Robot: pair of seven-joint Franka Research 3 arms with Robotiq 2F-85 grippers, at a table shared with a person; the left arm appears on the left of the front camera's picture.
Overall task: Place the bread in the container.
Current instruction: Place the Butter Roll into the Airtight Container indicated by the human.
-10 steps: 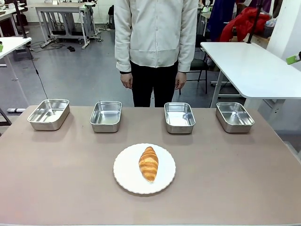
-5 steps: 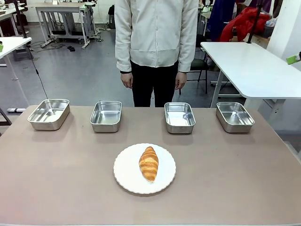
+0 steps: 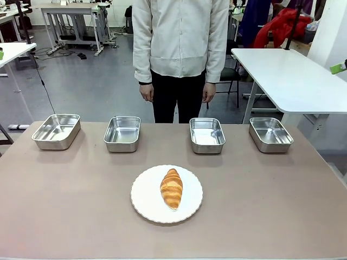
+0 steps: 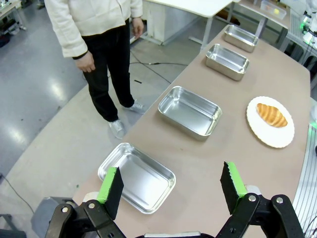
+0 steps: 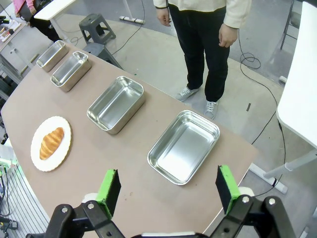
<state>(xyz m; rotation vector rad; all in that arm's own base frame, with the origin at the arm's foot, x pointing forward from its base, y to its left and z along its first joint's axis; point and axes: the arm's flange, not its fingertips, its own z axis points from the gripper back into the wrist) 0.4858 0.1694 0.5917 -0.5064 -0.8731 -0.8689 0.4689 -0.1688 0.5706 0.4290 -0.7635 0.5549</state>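
A lab or workshop hall: white worktables [image 3: 293,76], a glossy grey floor [image 3: 81,81] with trailing cables [image 3: 43,82] (a grey stool [image 5: 94,22] too).

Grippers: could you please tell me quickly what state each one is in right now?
Left gripper: open, holding nothing.
Right gripper: open, holding nothing.

Front camera faces across the grey-brown bench [image 3: 65,216]; both wrist cameras look down from high over opposite ends, sharing its four shiny steel pans [image 4: 189,110].
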